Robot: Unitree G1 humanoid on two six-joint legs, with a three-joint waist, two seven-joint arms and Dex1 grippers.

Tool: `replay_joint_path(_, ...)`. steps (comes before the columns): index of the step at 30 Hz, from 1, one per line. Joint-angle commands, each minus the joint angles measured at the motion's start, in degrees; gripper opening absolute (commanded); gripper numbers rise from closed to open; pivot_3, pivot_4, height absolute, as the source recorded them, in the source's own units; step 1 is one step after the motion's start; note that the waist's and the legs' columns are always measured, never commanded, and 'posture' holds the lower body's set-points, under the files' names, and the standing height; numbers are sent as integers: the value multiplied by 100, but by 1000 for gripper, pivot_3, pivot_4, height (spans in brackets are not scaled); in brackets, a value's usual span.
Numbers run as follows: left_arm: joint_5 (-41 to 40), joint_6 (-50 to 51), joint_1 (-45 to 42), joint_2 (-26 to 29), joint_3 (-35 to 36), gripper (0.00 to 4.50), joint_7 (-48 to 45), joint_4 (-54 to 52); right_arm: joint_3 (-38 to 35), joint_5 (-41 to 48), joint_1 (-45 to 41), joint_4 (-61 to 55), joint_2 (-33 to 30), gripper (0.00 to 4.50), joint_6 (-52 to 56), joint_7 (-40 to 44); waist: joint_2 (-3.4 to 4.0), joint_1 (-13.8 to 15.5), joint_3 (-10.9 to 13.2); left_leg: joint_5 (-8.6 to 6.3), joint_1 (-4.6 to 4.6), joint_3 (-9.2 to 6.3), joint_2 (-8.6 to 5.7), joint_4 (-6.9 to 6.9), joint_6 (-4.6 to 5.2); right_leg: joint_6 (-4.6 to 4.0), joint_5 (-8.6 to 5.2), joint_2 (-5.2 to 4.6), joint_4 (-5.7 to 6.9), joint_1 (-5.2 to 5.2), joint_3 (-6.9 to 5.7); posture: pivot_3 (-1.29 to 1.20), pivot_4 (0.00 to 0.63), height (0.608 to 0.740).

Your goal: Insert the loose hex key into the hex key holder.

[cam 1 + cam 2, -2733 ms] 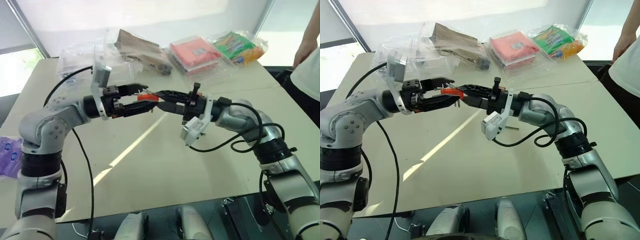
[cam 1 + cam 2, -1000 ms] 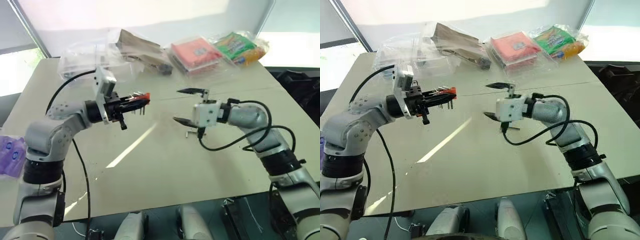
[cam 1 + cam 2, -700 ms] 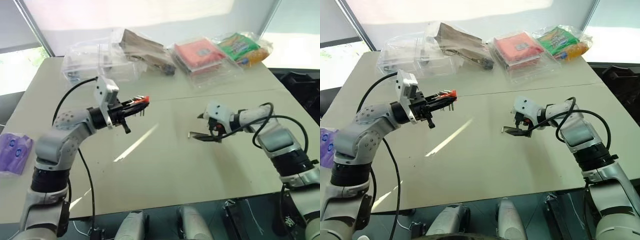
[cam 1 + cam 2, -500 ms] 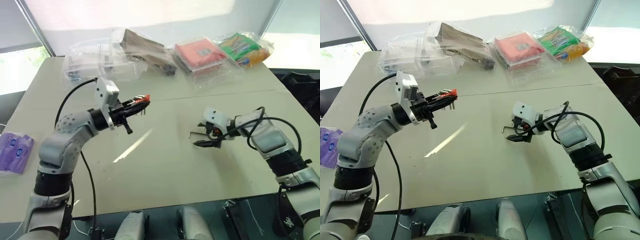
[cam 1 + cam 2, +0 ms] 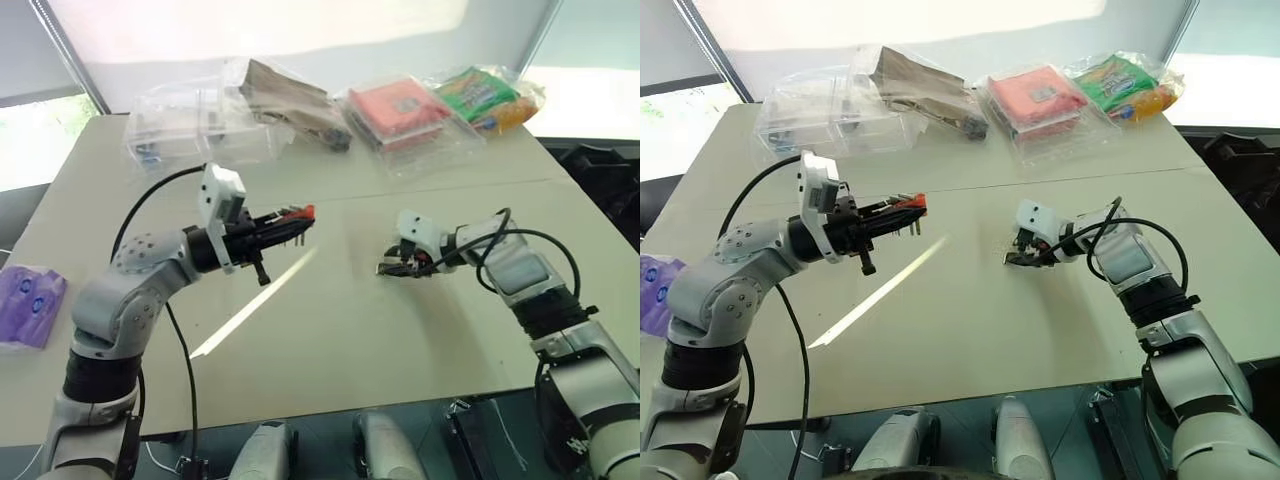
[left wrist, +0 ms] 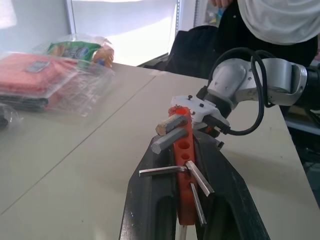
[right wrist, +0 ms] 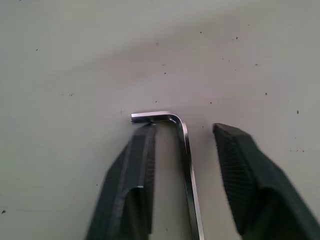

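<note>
- The step in hand looks like the pickup: the key (image 7: 186,150) lies flat on the table (image 5: 330,330), right of its middle and well in from every edge, not yet lifted.
- The right gripper (image 7: 184,172) is down at the table, fingers (image 7: 132,185) partly spread, straddling the key's long leg; one finger sits just beside the short bent leg, the other stands a little apart.
- The left gripper (image 6: 186,200) is raised over the table's left half, pressed together on the red holder (image 6: 181,170), from which several keys stick out.
- Next move, as I judge it: pinch the thin key squarely without letting it roll or slide, lift it, then carry it to an empty hole in the holder.
</note>
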Motion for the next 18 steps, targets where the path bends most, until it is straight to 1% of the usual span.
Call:
replay_joint_path(1, -81, -38, -97, 10, 103, 0, 63, -133, 38, -200, 3, 116, 43, 57, 51, -94, 0, 4, 0, 0, 1, -1, 0, 0, 0, 0, 0, 0, 0, 2, 0, 0, 150, 740)
replay_joint_path(3, -83, -41, -101, 14, 101, 0, 69, -128, 26, -218, 54, 16, 28, 17, 94, -106, 0, 5, 0, 0, 2, -1, 0, 1, 0, 0, 0, 0, -1, 4, -1, 0, 150, 740)
replay_joint_path(4, -86, -39, -100, 15, 98, 0, 72, -129, -63, -165, 108, -132, 39, 17, 126, -175, 0, 6, 0, 0, 2, -1, 0, 1, 0, 0, 0, 0, -1, 4, -1, 0, 150, 740)
replay_joint_path(5, -78, -46, -99, 12, 87, 0, 67, -117, -254, -85, 173, -278, 120, 17, -87, -402, 0, 6, 0, 0, 2, -1, 0, 1, 0, 0, 0, -1, -1, 4, -1, 0, 150, 740)
replay_joint_path(7, 2, -118, -92, -40, 21, 0, 67, -33, -959, 242, 184, -381, 624, 17, -864, -1306, -1, 4, 0, 0, 1, -4, 0, 0, 0, 0, 0, -2, -1, 4, -2, 0, 150, 740)
replay_joint_path(8, 82, -199, -82, -108, -30, 0, 86, 62, -1313, 410, 151, -469, 912, 17, -965, -1740, 1, -11, 0, 1, -2, -5, 0, 0, -1, 0, 0, -2, -1, 1, -1, 0, 150, 740)
replay_joint_path(10, 290, -399, -60, -235, -160, 0, 97, 267, -1770, 708, 124, -776, 1337, 17, -923, -2227, 1, -24, 0, 3, -5, 6, 0, -7, -5, 0, 0, -1, 7, -17, 7, 0, 150, 740)
replay_joint_path(12, 484, -572, -44, -360, -312, 0, 74, 472, -2100, 1043, 131, -1250, 1716, 17, -839, -2576, 1, -12, 0, 3, -11, 2, 0, -9, -6, 0, 0, 0, 11, -26, 6, 0, 150, 740)
replay_joint_path(13, 604, -704, -59, -439, -406, 0, 47, 628, -2258, 1263, 129, -1574, 1957, 17, -964, -2741, 1, -10, 0, 3, -13, 1, 0, -11, -6, 0, 0, 0, 10, -28, 5, 0, 150, 740)
replay_joint_path(15, 787, -931, -121, -567, -531, 0, -18, 914, -2448, 1622, 91, -2060, 2312, 17, -905, -3001, 1, -1, 0, 3, -15, 0, 0, -10, -6, 0, 0, 1, 9, -27, 3, 0, 150, 740)
replay_joint_path(18, 1034, -1242, -250, -688, -656, 0, -132, 1270, -2691, 2316, 17, -2565, 2728, 17, -461, -3268, 1, 5, 0, 3, -14, -1, -2, -7, -6, 0, 0, 1, 8, -24, 2, 0, 150, 740)
